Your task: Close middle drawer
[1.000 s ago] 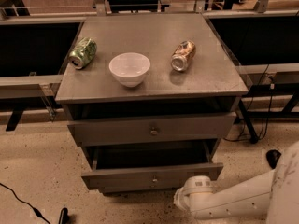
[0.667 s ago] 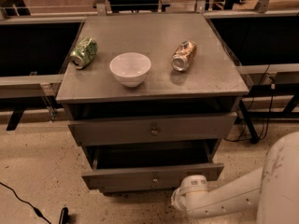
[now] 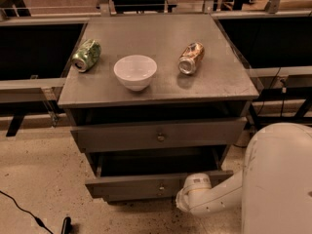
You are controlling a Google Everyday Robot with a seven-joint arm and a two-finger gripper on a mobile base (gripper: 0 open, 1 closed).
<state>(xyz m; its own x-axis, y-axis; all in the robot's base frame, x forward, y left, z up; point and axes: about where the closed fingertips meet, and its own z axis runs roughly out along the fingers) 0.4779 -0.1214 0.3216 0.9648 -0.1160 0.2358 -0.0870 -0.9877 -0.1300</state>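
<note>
Middle drawer (image 3: 131, 185): grey wood, long flat front, small round brass knob (image 3: 161, 186) at centre. It stands pulled out beneath the taller top drawer front (image 3: 122, 136); box interior dark, contents not discernible.
End effector (image 3: 191, 195): on the white arm (image 3: 219, 199), low at the right end of the Middle drawer front; open or closed cannot be told.
Table (image 3: 214, 77): white bowl (image 3: 135, 72), upright, interior plain white, between a green can (image 3: 87, 55) and a bronze can (image 3: 190, 58), both lying on their sides.
</note>
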